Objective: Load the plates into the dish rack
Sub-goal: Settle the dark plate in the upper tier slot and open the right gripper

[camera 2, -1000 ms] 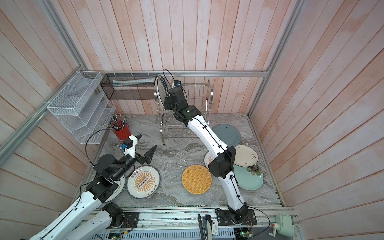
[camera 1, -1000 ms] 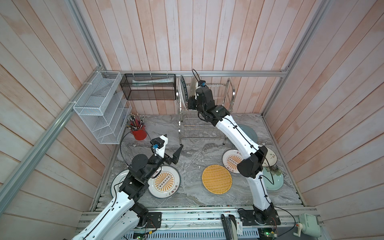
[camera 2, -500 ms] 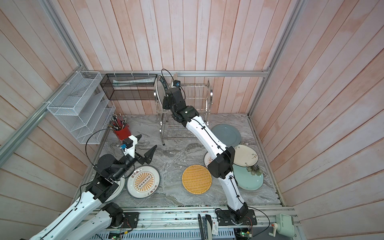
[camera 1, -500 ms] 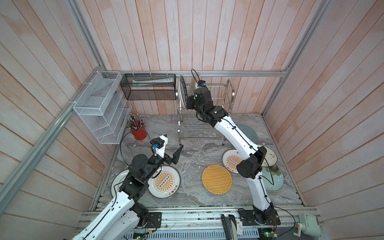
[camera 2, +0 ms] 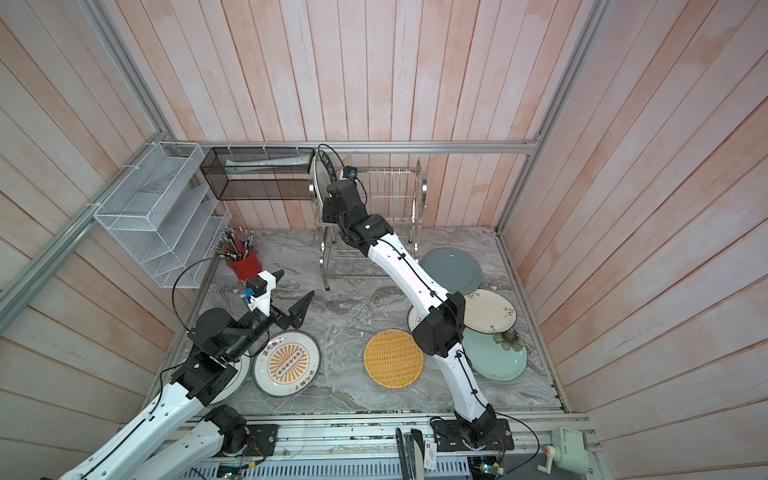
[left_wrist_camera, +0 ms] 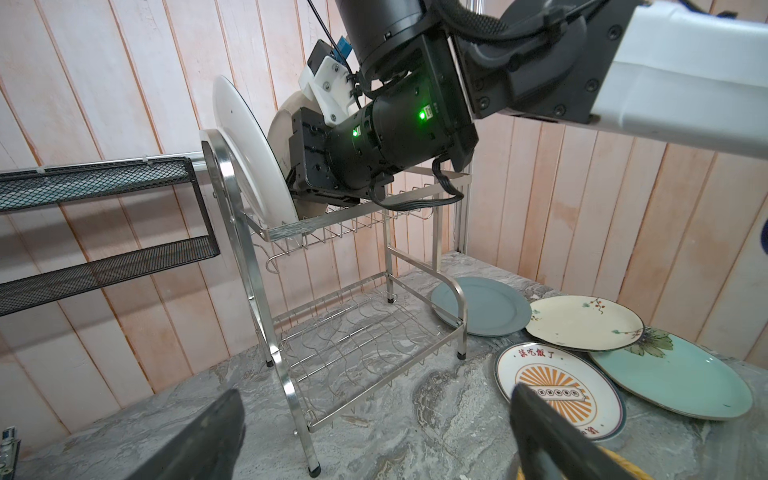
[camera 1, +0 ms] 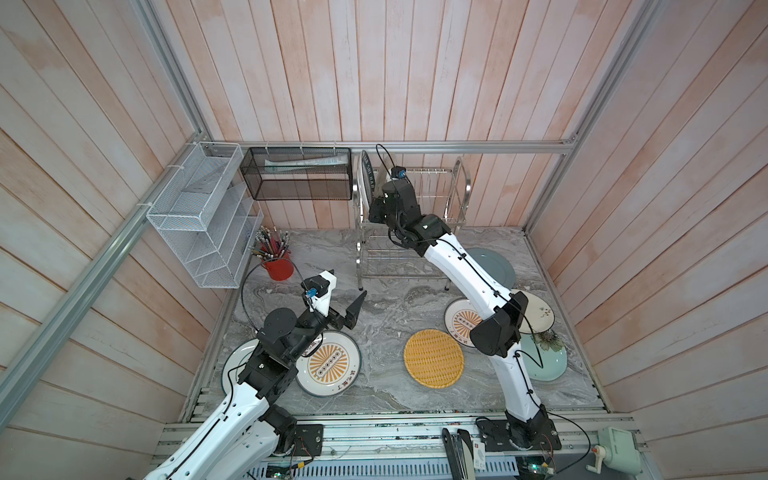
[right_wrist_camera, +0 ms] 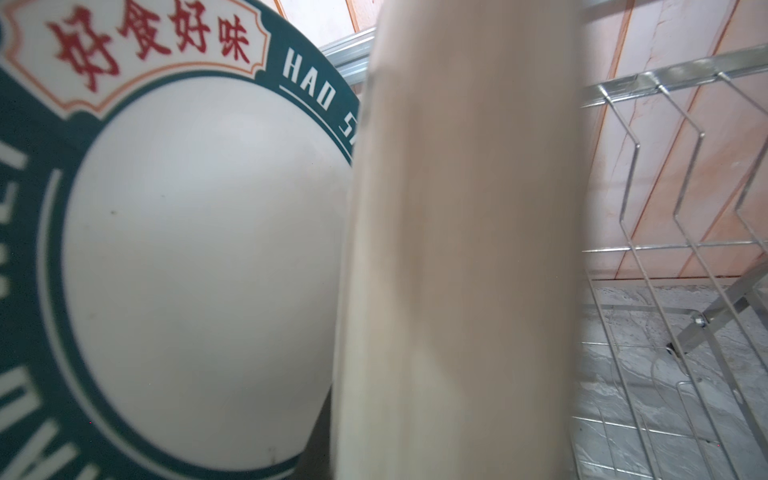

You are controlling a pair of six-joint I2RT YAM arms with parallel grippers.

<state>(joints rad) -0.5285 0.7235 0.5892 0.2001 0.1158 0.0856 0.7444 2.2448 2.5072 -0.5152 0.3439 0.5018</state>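
One blurred cream plate [right_wrist_camera: 457, 249] hides the right end effector [left_wrist_camera: 297, 168] clamping it; left end effector [left_wrist_camera: 374, 399] gapes.

The grey marble table [camera 1: 386, 316] carries the dish rack [camera 1: 359, 232] at the back. Left of the rack stands a red pen cup [camera 1: 279, 268], and right of it lies a grey-blue plate [camera 1: 494, 266]. In front of the rack lie a flowered cream plate [camera 1: 538, 316], a teal plate [camera 1: 548, 361], a yellow woven plate [camera 1: 433, 358] and two sunburst plates [camera 1: 330, 365].
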